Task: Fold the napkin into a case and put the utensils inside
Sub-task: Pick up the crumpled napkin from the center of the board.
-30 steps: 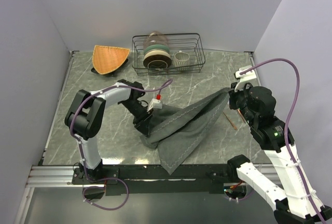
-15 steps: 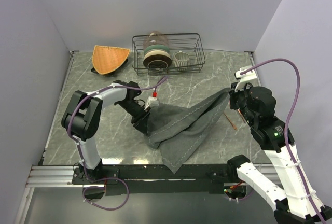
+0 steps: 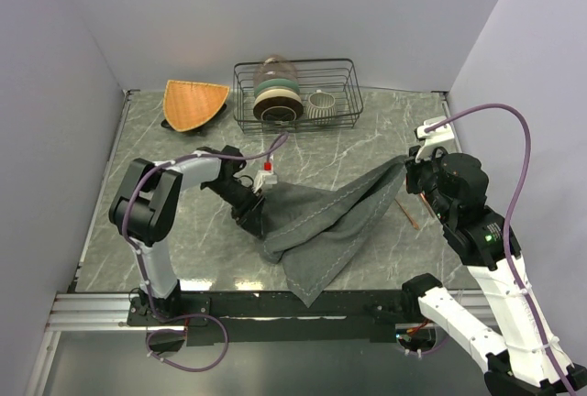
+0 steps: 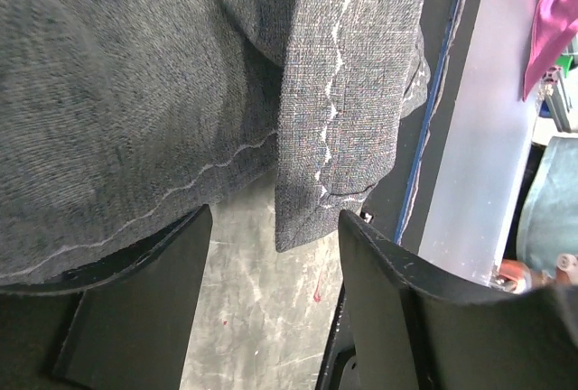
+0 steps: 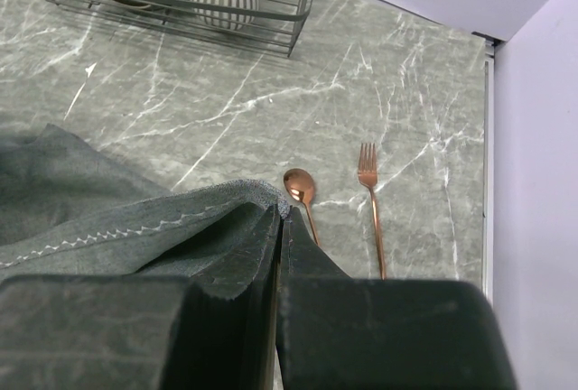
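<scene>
Top external view, read from left to right. The left gripper (image 3: 255, 200) is sitting low over the worktop (image 3: 367, 130) at the left end of the napkin (image 3: 321, 222). Its fingers (image 4: 135, 318) are standing spread. In the left wrist view a stitched corner of the cloth is hanging just beyond the gap between them, and neither finger is pinching it. From there the napkin is running as a sagging, bunched band, its long axis slanting from near left to far right. A loose flap is trailing toward the near edge. At the far right end the right gripper (image 3: 410, 169) is holding the cloth off the worktop, pressed together on a hemmed edge. The utensils are lying bare on the worktop just on the near side of that gripper: a spoon (image 5: 300, 187) and, beside it, a fork (image 5: 368, 200), handles pointing near. Likely next step: the free left corner, lying straight ahead of the open left gripper, needs re-gripping. The utensils are lying nearer the right arm.
</scene>
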`<act>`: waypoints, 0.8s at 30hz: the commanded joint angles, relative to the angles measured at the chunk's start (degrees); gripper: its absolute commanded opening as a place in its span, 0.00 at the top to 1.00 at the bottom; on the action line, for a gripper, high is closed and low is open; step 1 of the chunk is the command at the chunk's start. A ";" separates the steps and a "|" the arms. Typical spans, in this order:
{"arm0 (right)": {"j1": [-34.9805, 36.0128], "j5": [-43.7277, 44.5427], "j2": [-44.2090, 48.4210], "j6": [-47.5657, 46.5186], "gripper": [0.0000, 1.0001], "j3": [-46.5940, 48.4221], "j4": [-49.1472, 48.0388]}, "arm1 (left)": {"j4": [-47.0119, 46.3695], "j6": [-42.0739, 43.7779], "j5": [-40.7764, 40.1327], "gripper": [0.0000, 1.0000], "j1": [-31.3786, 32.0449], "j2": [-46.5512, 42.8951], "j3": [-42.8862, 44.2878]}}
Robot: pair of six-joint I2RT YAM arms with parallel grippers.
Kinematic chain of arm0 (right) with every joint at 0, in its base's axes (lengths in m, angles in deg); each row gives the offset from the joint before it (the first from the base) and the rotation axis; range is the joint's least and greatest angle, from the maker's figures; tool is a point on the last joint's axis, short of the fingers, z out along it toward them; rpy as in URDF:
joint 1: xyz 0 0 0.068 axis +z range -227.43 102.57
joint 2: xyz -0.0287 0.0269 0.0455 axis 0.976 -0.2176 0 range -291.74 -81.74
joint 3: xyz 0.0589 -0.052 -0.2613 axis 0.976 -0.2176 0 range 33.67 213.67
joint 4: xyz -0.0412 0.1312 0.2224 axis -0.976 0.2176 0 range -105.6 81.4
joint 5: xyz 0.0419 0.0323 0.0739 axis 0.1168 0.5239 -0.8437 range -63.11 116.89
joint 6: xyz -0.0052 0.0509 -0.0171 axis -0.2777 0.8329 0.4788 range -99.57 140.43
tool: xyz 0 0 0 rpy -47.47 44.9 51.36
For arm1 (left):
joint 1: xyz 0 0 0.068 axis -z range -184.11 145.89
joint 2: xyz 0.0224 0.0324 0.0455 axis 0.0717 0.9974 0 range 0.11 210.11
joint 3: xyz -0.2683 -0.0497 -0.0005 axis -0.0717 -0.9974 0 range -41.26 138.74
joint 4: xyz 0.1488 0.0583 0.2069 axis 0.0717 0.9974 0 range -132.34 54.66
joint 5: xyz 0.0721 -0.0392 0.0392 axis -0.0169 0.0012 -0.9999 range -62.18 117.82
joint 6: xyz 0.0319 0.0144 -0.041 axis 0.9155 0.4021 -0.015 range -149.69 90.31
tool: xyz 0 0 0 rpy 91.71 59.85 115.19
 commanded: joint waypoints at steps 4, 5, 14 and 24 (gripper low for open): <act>-0.45 0.81 1.09 0.04 1.00 1.66 -1.37 | 1.27 1.80 1.35 0.37 2.39 1.08 0.35; -0.45 0.90 1.09 0.13 1.00 1.66 -1.37 | 1.36 1.80 1.27 0.38 2.57 1.08 0.35; -0.45 1.60 1.71 0.30 1.00 1.74 -0.93 | 7.77 7.50 3.19 0.53 5.21 2.57 2.63; -0.45 -0.68 1.18 0.30 1.00 4.64 -0.23 | 12.00 -0.63 0.34 0.99 -4.97 -9.25 8.25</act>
